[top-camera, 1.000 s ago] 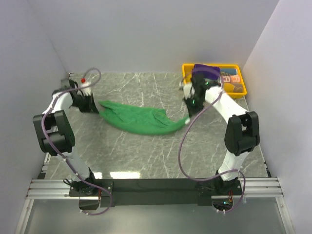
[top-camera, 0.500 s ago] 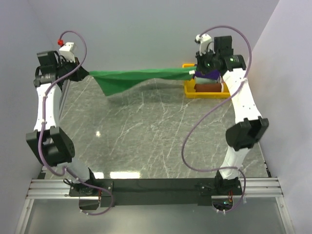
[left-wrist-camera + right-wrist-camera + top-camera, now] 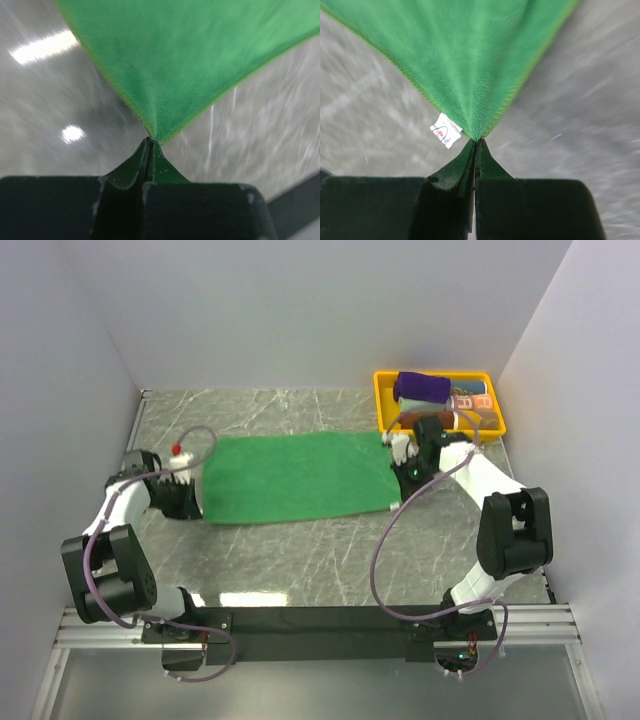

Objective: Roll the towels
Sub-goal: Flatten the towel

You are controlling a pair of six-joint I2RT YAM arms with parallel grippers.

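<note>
Wrist views show the left gripper (image 3: 150, 142) and right gripper (image 3: 475, 143) pinching green towel (image 3: 295, 478) corners; only overhead shows it spread out.

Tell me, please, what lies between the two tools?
The green towel, spread out with its near edge held above the table, its corners pinched by the left tool and right tool; the top external view shows it.

- The place is a robotics lab test cell, not a home or a shop.
- Plain white panel walls (image 3: 300, 310) box in the frame's left, top and right.
- A grey marble-patterned table (image 3: 300, 560) fills the middle.
- Along the bottom edge, an aluminium rail (image 3: 540, 625) carries the left arm (image 3: 105, 570) and right arm (image 3: 515, 530), which trail loose purple cables (image 3: 373, 558).
- A yellow tray (image 3: 379, 400) sits at the upper right.
</note>
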